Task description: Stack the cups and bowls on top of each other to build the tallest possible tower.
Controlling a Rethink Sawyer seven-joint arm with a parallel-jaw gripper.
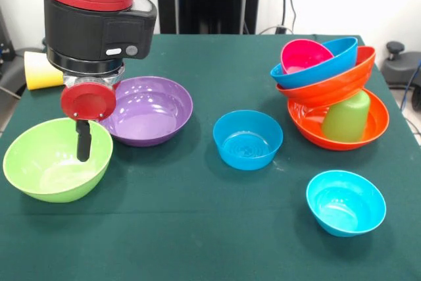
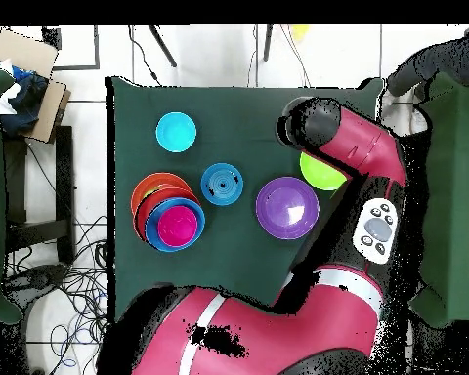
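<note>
1. Bowls and cups sat scattered on the green table (image 1: 197,228) when we reviewed this moment, with the tower (image 1: 332,90) at one side: an orange bowl (image 1: 368,129) at the base, a light green cup (image 1: 346,118) upside down in it, then a second orange bowl (image 1: 342,83), a blue bowl (image 1: 329,64) and a pink-red bowl (image 1: 304,55), all tilted.
2. We judged the lean came from the wide bowls resting on the narrow cup.
3. We saw the gripper (image 1: 83,139) hanging over the lime green bowl (image 1: 56,159), by its near rim, away from the purple bowl (image 1: 148,110). Only one dark finger (image 1: 83,143) showed, so we could not tell whether the hand was wide or closed.
4. We took this placement for an approach to the rim, the likeliest grasp point.
5. Another blue bowl (image 1: 248,139) and the small cyan bowl (image 1: 345,202) stood apart; the yellow cup (image 1: 41,70) lay on its side at the table's edge.
</note>
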